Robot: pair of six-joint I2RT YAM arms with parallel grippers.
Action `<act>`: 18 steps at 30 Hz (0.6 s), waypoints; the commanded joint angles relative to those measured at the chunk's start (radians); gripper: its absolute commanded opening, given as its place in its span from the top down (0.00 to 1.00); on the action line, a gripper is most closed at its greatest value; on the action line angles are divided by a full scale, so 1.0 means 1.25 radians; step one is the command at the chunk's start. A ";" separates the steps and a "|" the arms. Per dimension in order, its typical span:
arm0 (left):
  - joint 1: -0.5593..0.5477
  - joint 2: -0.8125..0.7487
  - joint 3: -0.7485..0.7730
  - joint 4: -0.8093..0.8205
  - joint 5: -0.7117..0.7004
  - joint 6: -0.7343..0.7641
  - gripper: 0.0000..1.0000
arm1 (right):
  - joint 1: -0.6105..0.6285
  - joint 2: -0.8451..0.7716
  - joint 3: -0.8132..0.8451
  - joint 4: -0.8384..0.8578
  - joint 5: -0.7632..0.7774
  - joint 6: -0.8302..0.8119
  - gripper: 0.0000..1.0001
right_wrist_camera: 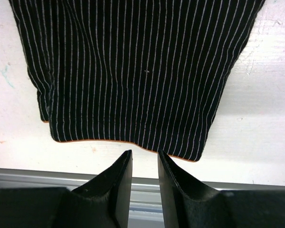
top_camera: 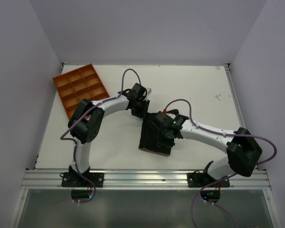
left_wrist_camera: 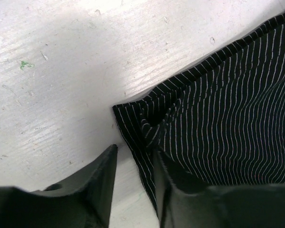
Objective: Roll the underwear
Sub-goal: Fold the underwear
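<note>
Underwear (top_camera: 151,140) flat, part hidden under right tool (top_camera: 165,135)

One underwear (top_camera: 154,137), one perhaps twelve-celled tray (top_camera: 80,89), one left claw (left_wrist_camera: 135,149), one right claw (right_wrist_camera: 145,154).

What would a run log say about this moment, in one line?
underwear: spread, unrolled | left gripper: open, astride a corner edge | right gripper: open, empty, by the hem

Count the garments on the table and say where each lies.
1. The black pinstriped fabric underwear lies in the middle of the white table, right of the orange compartmented tray. The left arm and right arm above it could hide another.
</note>
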 commanded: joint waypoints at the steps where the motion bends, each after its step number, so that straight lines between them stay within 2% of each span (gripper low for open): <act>1: 0.010 0.016 -0.007 0.008 0.020 0.017 0.63 | 0.003 -0.027 -0.009 0.001 0.017 0.019 0.67; 8: 0.022 0.026 -0.017 0.043 0.107 -0.001 0.74 | 0.005 -0.054 -0.010 -0.037 0.049 0.023 0.67; 11: 0.022 0.023 -0.027 0.054 0.132 -0.015 0.83 | 0.006 -0.078 -0.016 -0.063 0.066 0.032 0.67; 15: 0.022 0.004 -0.066 0.084 0.162 -0.056 1.00 | 0.002 -0.090 -0.026 -0.086 0.100 0.034 0.67; 18: 0.022 -0.020 -0.105 0.094 0.153 -0.116 1.00 | -0.024 -0.074 -0.043 -0.105 0.112 0.038 0.68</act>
